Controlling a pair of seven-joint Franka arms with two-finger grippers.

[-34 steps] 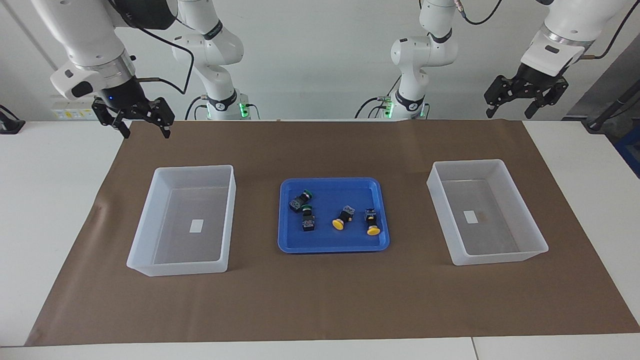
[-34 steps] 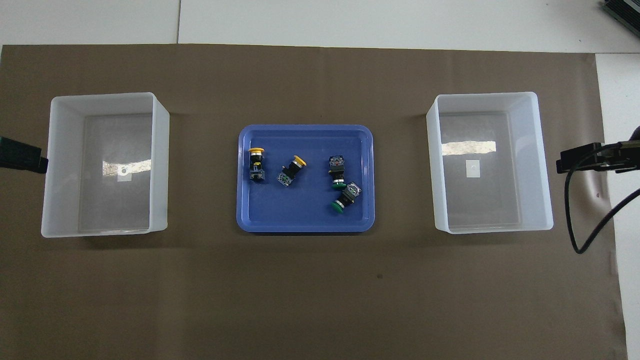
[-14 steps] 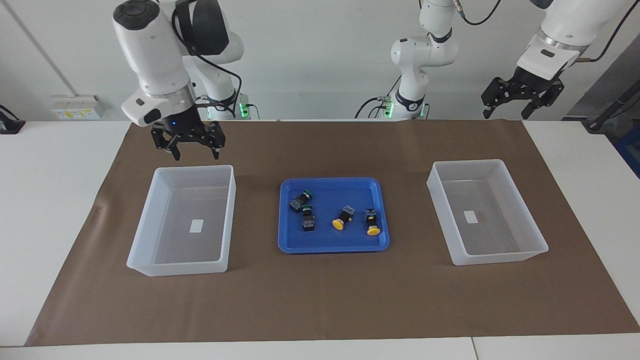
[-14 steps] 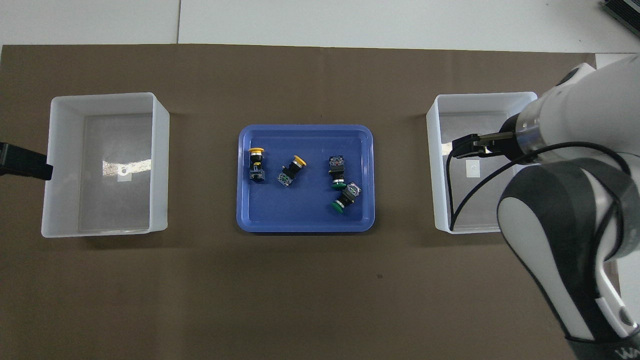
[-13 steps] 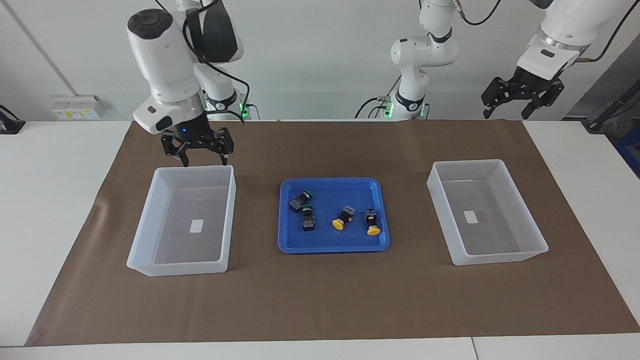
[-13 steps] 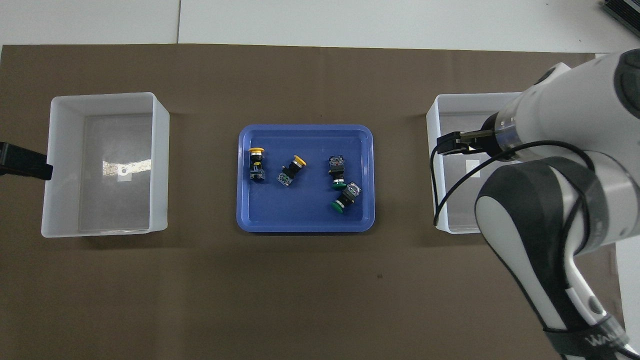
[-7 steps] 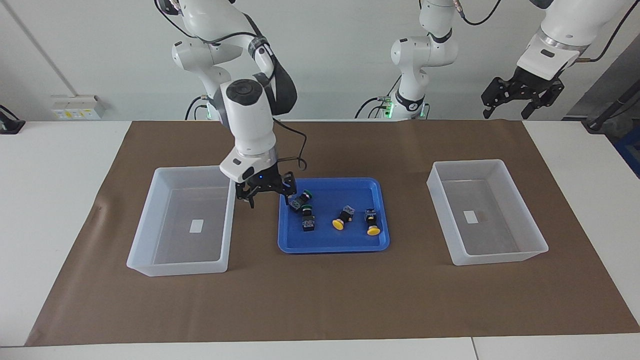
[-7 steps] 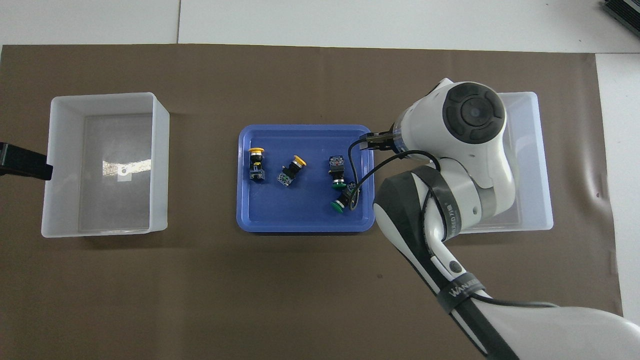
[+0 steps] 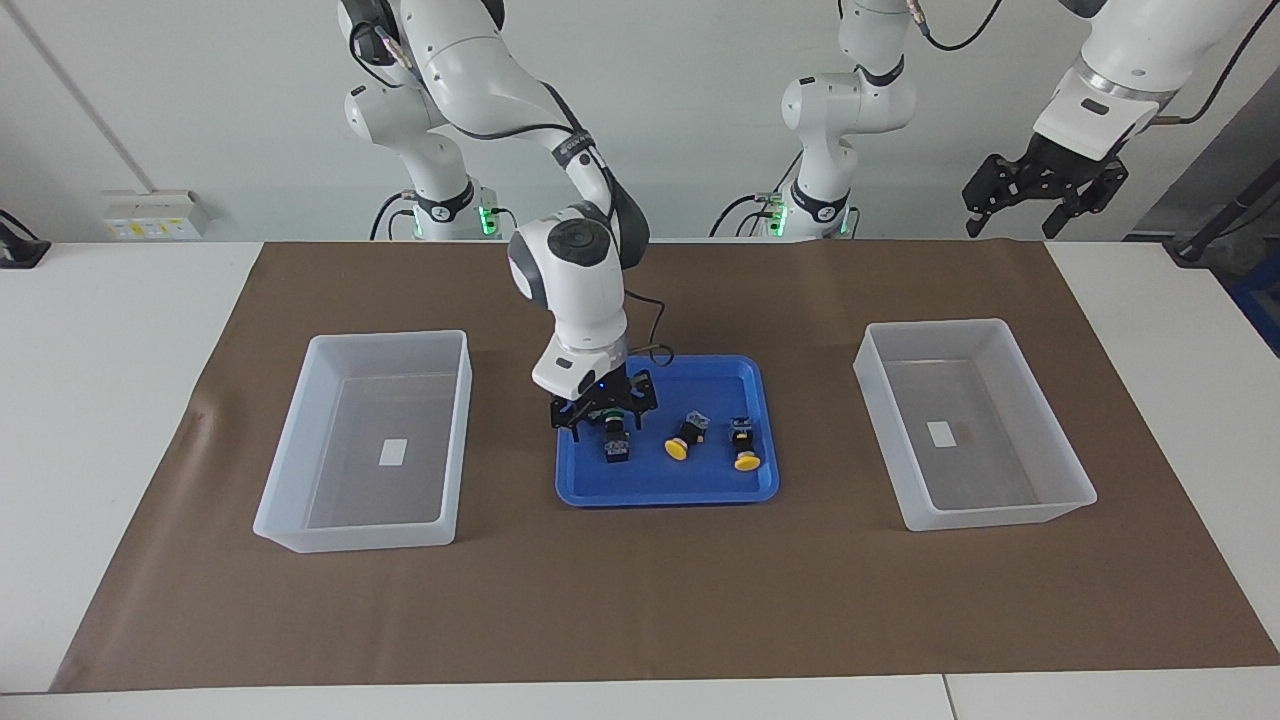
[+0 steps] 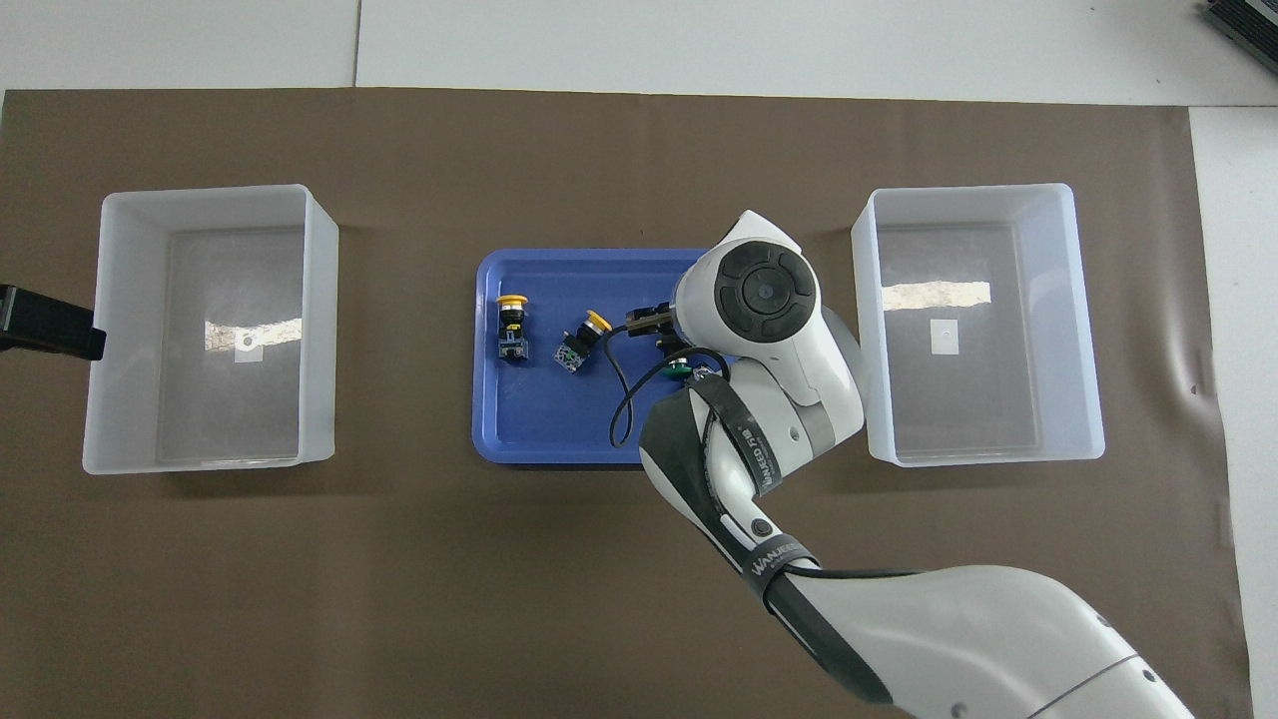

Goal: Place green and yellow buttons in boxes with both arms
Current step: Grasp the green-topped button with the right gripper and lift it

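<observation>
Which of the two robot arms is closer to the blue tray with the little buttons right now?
The right one. The right gripper hangs low over the blue tray, above the green buttons, fingers open. The left gripper waits raised by the outer side of the left bin.

Right gripper (image 9: 603, 421) low, apparently open — left gripper (image 9: 1043, 196) waits raised, open.
</observation>
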